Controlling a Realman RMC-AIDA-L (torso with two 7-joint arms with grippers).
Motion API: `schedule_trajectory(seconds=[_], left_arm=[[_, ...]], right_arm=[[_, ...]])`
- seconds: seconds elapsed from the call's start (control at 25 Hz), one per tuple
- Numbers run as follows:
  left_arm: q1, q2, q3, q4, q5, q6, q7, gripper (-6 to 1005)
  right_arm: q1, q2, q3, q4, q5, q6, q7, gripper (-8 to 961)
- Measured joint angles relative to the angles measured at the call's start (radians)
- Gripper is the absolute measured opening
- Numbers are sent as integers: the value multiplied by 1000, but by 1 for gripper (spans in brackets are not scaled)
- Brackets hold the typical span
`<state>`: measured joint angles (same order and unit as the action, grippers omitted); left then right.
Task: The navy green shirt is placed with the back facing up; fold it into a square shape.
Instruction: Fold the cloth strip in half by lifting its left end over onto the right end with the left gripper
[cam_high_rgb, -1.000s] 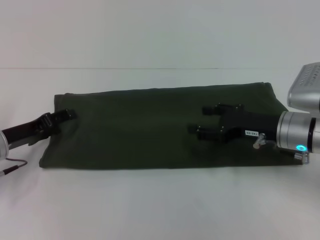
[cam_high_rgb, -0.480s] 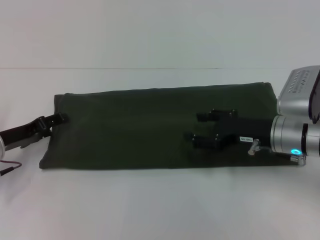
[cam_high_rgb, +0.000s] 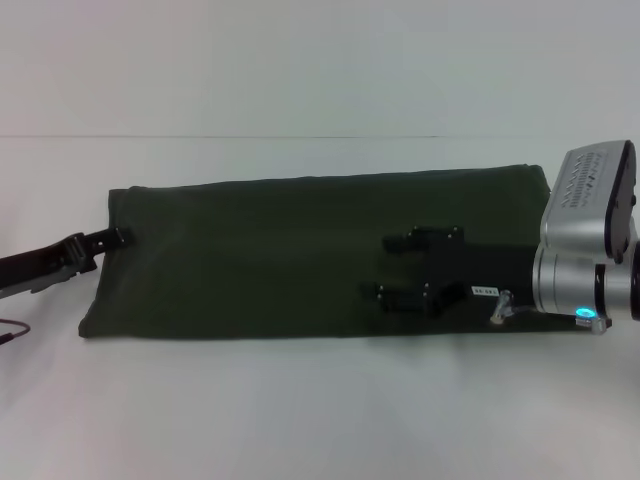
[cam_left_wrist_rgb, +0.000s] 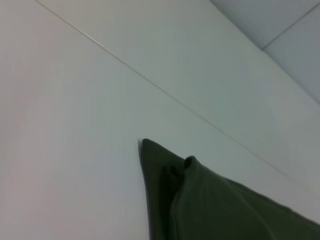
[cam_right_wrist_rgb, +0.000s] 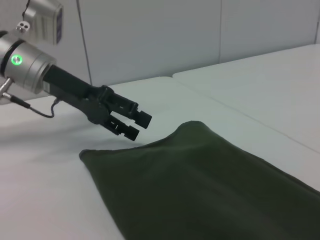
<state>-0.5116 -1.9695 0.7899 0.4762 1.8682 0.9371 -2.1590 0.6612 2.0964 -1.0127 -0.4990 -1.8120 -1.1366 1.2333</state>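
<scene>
Across the middle of the white desk (cam_high_rgb: 320, 420) lies the navy green shirt (cam_high_rgb: 300, 250), already folded into a long flat band with its plain side up, stretched from my left to my right; no sleeves stick out, so I judge the lengthwise folds done. What is left, as I read it, is to fold this band across itself so that it ends as a square. My left pincer (cam_high_rgb: 108, 240) sits low at the shirt's left end, near the far corner, its tips at the very edge of the cloth; the right wrist view shows its two fingers (cam_right_wrist_rgb: 131, 124) a little apart with nothing between them, just off the corner, so it is released and holds no cloth. My right pincer (cam_high_rgb: 420, 265) hovers over the right part of the shirt, pointing toward the shirt's middle, its two fingers spread wide and empty, above the fabric so far as I can tell. Neither end of the shirt is lifted; the cloth lies flat, with only a small hump at the left corner.
</scene>
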Motion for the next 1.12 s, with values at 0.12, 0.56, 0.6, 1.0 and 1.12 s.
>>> schedule_trajectory(seconds=[0.12, 0.56, 0.6, 1.0, 1.12], left_arm=[[0, 0, 0, 15, 27, 13, -4, 842], [-6, 3, 0, 21, 98, 3, -53, 877], [-5, 3, -1, 22, 98, -8, -53, 877], [-7, -7, -1, 20, 98, -48, -52, 878], [-9, -9, -1, 19, 95, -53, -51, 878]], right_arm=[[0, 0, -16, -1, 1, 2, -14, 761], [7, 0, -33, -3, 1, 4, -16, 761], [7, 0, -33, -3, 1, 4, -16, 761], [8, 0, -34, -3, 2, 5, -15, 760], [8, 0, -34, -1, 3, 5, -15, 760]])
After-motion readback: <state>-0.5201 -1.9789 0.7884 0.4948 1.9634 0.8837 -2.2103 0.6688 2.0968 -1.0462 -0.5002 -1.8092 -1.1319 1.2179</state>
